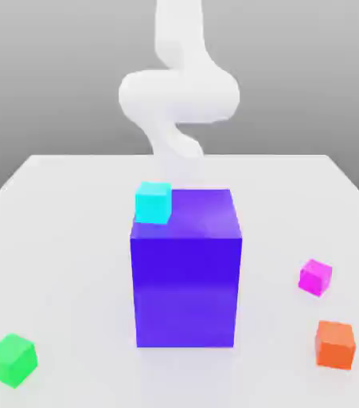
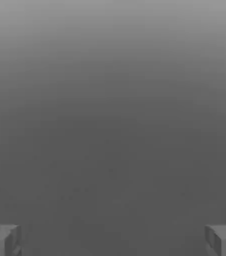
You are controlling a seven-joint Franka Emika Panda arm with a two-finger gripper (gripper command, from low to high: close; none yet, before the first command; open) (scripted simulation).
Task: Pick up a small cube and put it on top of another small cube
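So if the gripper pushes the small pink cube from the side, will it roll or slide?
Probably slide: the small pink cube rests on a flat face on the smooth table. It looks rigid. Being small, it is likely light, so a high push might tip it.

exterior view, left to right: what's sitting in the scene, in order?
green cube → cyan cube, on the top left corner of the big purple-blue block → magenta-pink cube → orange cube.
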